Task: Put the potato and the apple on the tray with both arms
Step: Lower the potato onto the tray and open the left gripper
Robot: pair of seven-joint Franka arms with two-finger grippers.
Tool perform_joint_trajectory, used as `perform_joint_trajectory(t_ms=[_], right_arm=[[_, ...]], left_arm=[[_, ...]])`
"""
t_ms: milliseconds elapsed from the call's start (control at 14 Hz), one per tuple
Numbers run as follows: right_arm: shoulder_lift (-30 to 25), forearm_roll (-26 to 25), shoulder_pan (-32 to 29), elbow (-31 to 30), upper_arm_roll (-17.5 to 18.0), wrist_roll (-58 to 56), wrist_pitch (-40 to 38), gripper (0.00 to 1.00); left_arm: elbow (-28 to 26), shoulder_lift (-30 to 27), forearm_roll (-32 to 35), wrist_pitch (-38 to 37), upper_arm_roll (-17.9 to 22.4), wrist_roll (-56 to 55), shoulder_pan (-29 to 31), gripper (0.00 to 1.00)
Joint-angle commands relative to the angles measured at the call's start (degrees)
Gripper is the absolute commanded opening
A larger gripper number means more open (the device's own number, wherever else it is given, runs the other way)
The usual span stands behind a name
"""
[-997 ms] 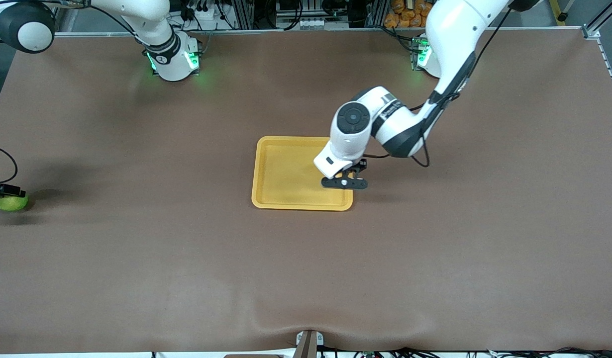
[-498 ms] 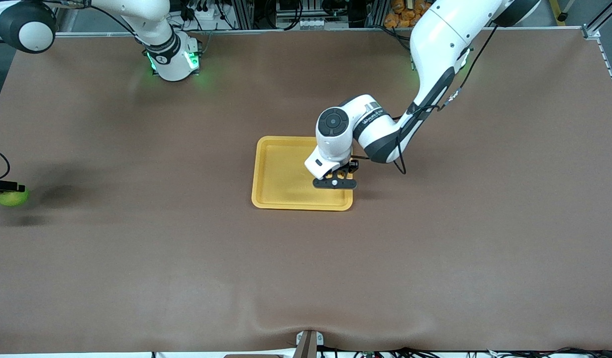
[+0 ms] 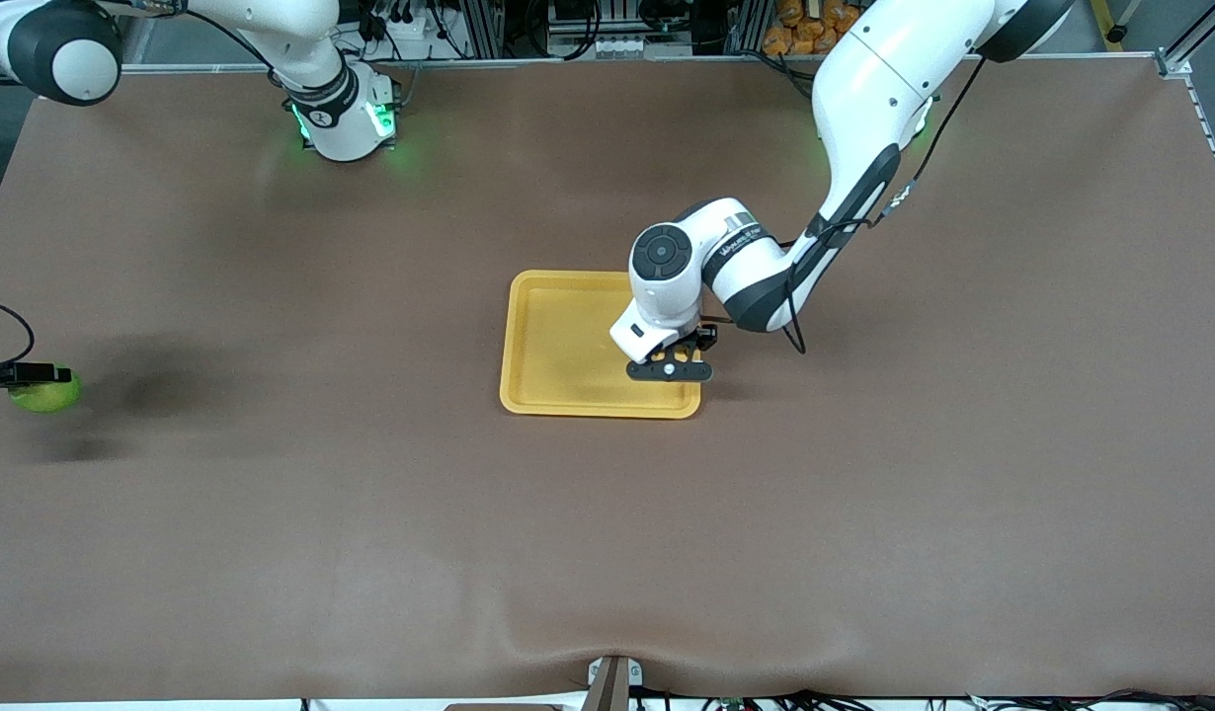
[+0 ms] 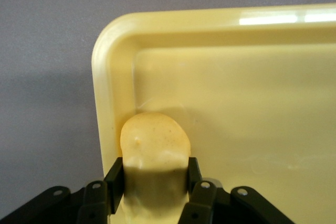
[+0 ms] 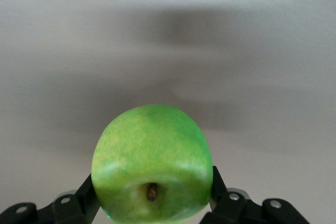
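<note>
Two grabs are live at once here, so both arms are mid-carry. Starting closest in, the left gripper (image 4: 152, 182) is clamped on the potato (image 4: 155, 142), fingers (image 4: 114, 178) pressing its sides with the lumpy end poking out past the tips. Just under and around it is the tray (image 4: 236, 93); the potato sits right by the rim near a rounded corner, low enough that I can't tell whether it's touching the tray floor or hovering a hair above. In the front view the left gripper (image 3: 670, 367) is over the tray (image 3: 558, 341), toward the edge on the left arm's end and the side closer to the front camera.

My read: the left arm is at the drop-off step. Next move looks like letting the jaws spread and lifting straight up, taking care the potato doesn't roll onto the rim, since it's so close to it.

Farther off, the right gripper (image 5: 152, 200) is closed around the apple (image 5: 152, 166), stem dimple facing the wrist camera, brown table (image 5: 168, 51) blurred past it. In the front view the apple (image 3: 46, 395) is at the right arm's end of the table, right at the picture's edge and well apart from the tray, with its shadow offset beside it, so it seems lifted. That arm has the whole carry to the tray ahead, and should aim for the open part away from the potato.
</note>
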Motion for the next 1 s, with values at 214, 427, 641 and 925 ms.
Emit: perform_joint_trajectory(t_ms=[214, 427, 641, 925], right_arm=[[-5.2, 2.6, 2.8, -1.2, 0.9, 2.4, -6.6, 0.00], [-7.5, 2.6, 3.9, -2.0, 0.9, 4.5, -8.4, 0.00], [-9.6, 2.9, 5.3, -2.4, 0.9, 6.6, -10.4, 0.00], [-10.4, 8.3, 5.7, -2.4, 0.8, 9.5, -12.5, 0.00]], left_arm=[[1.6, 0.5, 3.0, -1.2, 0.5, -2.6, -0.6, 1.00], [3.2, -0.8, 2.9, -2.1, 0.4, -2.1, 0.9, 1.00], [5.2, -4.6, 2.1, -7.4, 0.1, -0.9, 2.8, 1.00], [6.6, -11.0, -5.2, -13.7, -0.8, 8.1, 8.3, 1.00]])
